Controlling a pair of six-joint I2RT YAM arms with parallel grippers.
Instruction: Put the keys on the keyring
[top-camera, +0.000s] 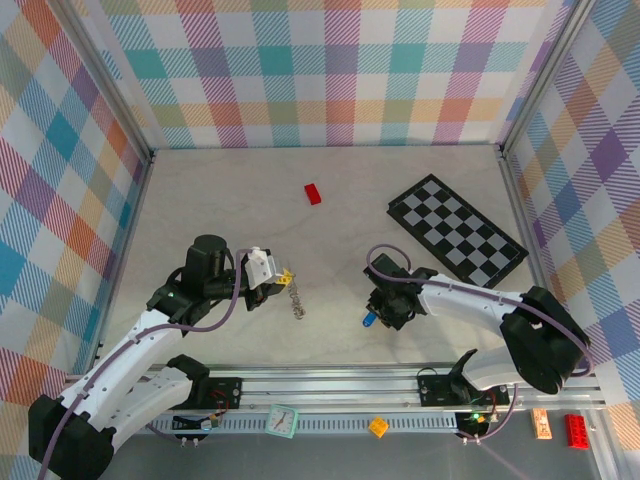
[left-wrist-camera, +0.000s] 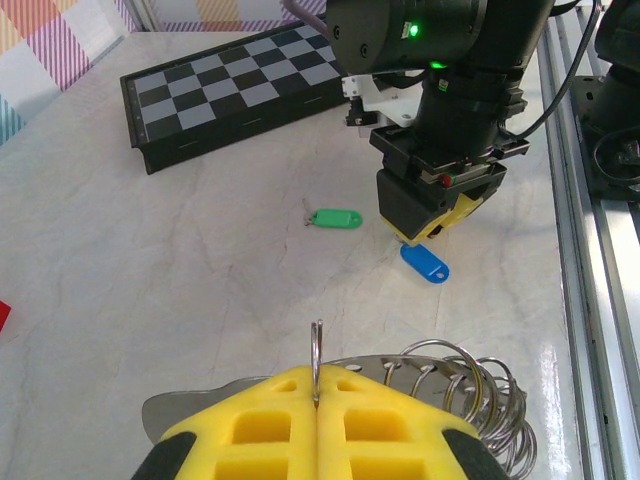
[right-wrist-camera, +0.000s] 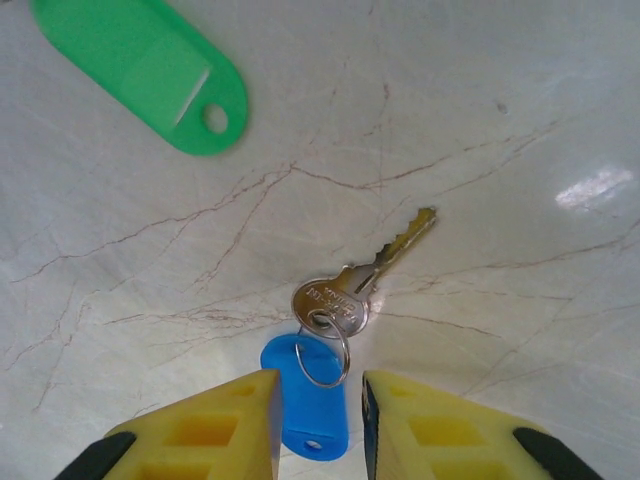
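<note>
My left gripper is shut on the keyring, a thin steel loop standing upright between the yellow fingers, with a bunch of further rings hanging to its right. In the top view it hovers left of centre, the keyring dangling below. The blue-headed key lies flat on the table, its silver blade pointing away. My right gripper stands low over it, open, one finger on each side of the blue head. The green-headed key lies just beyond, apart from the gripper.
A black-and-white chequered board lies at the back right. A small red brick sits near the back centre. The aluminium rail runs along the near edge. Checked walls close in three sides.
</note>
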